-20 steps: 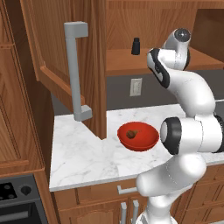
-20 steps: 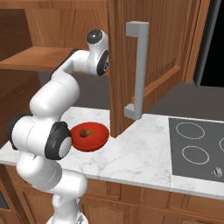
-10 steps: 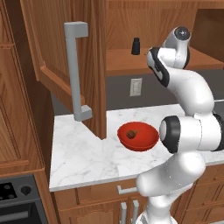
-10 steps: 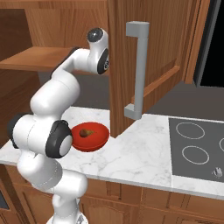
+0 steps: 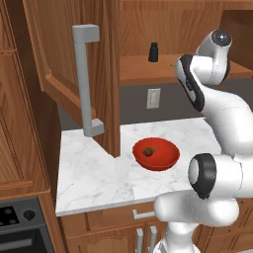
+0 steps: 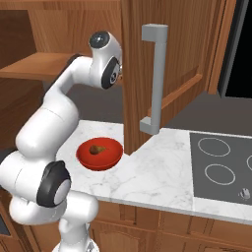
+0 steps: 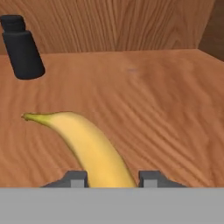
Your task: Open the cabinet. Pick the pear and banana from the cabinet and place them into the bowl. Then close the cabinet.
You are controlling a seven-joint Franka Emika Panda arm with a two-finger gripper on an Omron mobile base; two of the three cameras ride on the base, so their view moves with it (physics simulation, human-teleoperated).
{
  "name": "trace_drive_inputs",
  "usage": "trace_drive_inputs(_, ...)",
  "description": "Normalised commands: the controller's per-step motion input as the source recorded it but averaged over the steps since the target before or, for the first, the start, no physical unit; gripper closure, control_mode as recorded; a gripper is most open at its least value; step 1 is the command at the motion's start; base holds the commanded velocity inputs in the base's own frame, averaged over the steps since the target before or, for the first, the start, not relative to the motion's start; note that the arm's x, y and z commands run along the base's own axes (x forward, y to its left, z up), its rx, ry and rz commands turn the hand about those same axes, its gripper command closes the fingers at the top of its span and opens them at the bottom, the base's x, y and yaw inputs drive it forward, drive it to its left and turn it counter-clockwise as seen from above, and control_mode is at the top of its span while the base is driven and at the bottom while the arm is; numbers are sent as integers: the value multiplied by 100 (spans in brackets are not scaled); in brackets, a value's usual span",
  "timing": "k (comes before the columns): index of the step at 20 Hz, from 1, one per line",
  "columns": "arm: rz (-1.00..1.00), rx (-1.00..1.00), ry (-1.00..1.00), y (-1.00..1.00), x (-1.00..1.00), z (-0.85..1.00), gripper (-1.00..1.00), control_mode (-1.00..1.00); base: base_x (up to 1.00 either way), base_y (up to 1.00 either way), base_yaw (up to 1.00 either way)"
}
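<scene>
Cabinet shelf (image 7: pixel 166 109): claw (image 7: pixel 113 178) clamped on banana (image 7: pixel 85 144) near end; long axis runs away toward black bottle (image 7: pixel 22 47).

The bowl (image 5: pixel 156 153) sits on the table (image 5: pixel 94 173), with the pear (image 5: pixel 148 151) inside it. Above, the banana (image 7: pixel 87 146) lies on the shelf (image 7: pixel 166 113) of the cabinet (image 5: pixel 64 54), between the fingertips of the hand (image 7: pixel 113 178). A bottle (image 7: pixel 21 47) stands far left on that shelf. A stovetop (image 6: pixel 221 167) lies right of the table.
</scene>
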Motion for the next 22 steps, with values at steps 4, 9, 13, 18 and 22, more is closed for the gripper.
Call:
trace_drive_inputs(4, 0, 0, 0, 0, -100, 2, 100, -100, 0, 0, 0)
trace_drive_inputs(9, 6, 0, 0, 0, -100, 11, 100, -100, 0, 0, 0)
trace_drive_inputs(13, 12, 0, 0, 14, -100, 11, 100, -100, 0, 0, 0)
trace_drive_inputs(18, 18, 0, 4, 43, -100, 1, 100, -100, 0, 0, 0)
trace_drive_inputs(22, 21, 0, 7, 59, -100, 0, 100, -100, 0, 0, 0)
